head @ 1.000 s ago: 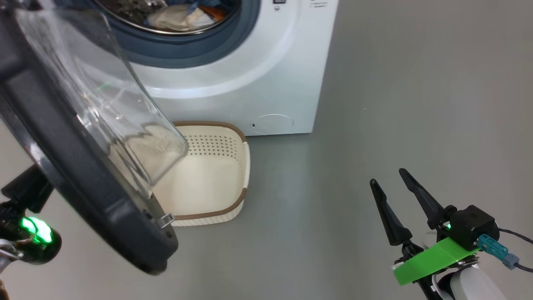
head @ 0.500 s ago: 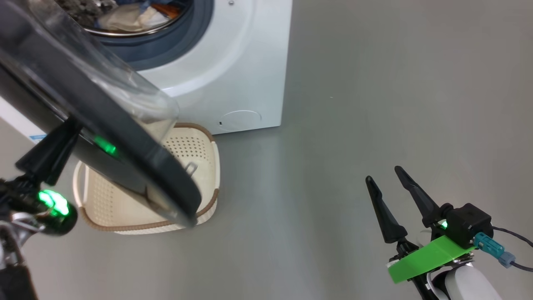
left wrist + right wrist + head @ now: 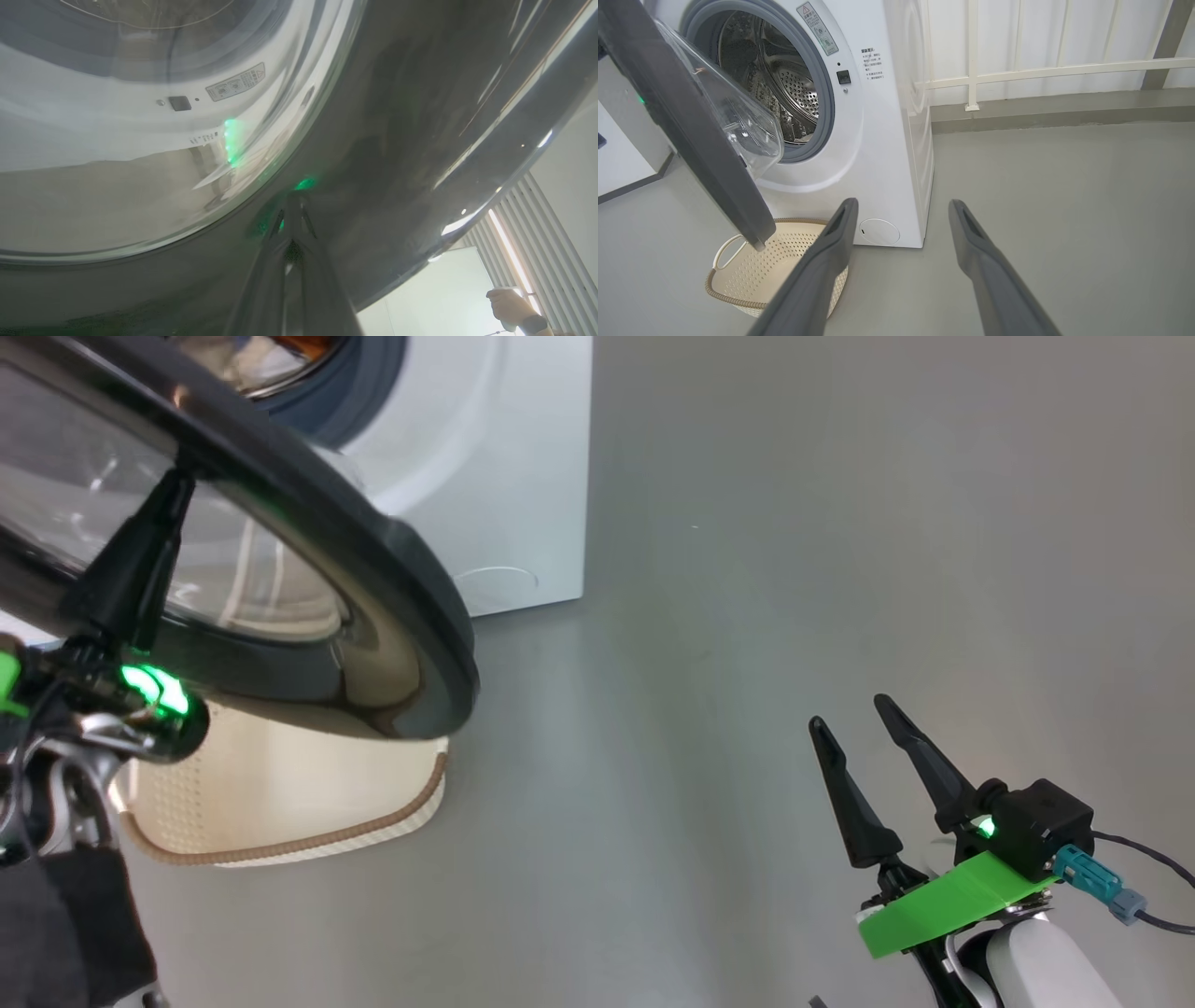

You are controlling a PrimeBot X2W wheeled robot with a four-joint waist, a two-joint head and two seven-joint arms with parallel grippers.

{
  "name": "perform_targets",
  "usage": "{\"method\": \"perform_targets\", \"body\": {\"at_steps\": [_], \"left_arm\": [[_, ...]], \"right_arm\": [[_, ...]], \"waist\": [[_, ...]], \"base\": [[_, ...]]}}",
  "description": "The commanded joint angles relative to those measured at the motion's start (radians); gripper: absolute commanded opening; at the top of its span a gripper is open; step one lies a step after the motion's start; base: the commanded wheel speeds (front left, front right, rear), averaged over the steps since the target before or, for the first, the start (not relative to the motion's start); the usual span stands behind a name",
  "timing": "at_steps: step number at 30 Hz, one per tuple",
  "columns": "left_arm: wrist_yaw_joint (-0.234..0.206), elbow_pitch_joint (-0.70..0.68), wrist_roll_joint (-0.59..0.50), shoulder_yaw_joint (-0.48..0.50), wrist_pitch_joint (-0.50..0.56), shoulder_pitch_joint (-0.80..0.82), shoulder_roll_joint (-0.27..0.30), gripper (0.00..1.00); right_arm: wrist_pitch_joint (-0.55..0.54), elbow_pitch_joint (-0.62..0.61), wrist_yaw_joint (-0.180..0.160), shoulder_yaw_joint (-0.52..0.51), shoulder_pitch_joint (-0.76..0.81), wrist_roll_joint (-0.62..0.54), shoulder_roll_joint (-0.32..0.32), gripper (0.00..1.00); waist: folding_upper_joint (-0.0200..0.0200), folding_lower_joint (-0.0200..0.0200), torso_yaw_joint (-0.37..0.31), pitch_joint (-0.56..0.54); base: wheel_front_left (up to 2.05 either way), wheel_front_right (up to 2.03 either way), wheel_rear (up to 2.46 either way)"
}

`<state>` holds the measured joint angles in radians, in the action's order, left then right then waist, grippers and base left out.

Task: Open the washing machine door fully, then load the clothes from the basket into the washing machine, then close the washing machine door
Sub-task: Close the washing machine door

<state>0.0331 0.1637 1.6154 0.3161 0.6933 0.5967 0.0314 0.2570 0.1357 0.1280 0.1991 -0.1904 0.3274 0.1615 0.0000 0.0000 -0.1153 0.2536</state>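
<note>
The washing machine door (image 3: 411, 579), black with a glass porthole (image 3: 140, 140), stands part open, its outer face toward me. My left gripper (image 3: 177, 481) is shut, and its tips (image 3: 292, 200) press on the door's black ring. In the drum of the washing machine (image 3: 509, 476) lie the clothes (image 3: 245, 364), a cream and orange bit showing. Below the door sits the basket (image 3: 280, 803), and the part of it in the right wrist view (image 3: 775, 266) looks empty. At the lower right my right gripper (image 3: 850, 712) hangs open over the floor, empty.
Grey floor (image 3: 747, 569) stretches to the right of the machine. A white railing and wall (image 3: 1041, 70) stand behind it. A person's hand (image 3: 509, 303) shows at the edge of the left wrist view.
The camera has turned, shifting the scene left. The door has swung toward the machine with my shut left gripper pushing its outer face. The right gripper has stayed open in place.
</note>
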Motion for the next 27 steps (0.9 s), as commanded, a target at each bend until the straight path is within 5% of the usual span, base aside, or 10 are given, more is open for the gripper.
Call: {"method": "perform_targets", "body": {"at_steps": [1,11,27], "left_arm": [[0.019,-0.011,-0.005,0.006,-0.015,0.038,0.022,0.0],[0.087,0.083,-0.026,0.006,-0.161,0.101,0.02,0.0],[0.097,0.114,-0.045,0.017,-0.202,0.12,0.021,0.0]], "right_arm": [[0.005,-0.02,0.003,0.02,-0.025,0.015,-0.001,1.0],[0.005,-0.025,0.003,0.015,-0.038,0.014,0.0,1.0],[0.005,-0.022,0.003,-0.001,-0.043,0.012,-0.009,1.0]], "waist": [[0.0,0.0,-0.015,0.01],[0.0,0.0,-0.053,0.035],[0.0,0.0,-0.052,0.033]], "base": [[0.0,0.0,0.0],[0.0,0.0,0.0],[0.0,0.0,0.0]]}}
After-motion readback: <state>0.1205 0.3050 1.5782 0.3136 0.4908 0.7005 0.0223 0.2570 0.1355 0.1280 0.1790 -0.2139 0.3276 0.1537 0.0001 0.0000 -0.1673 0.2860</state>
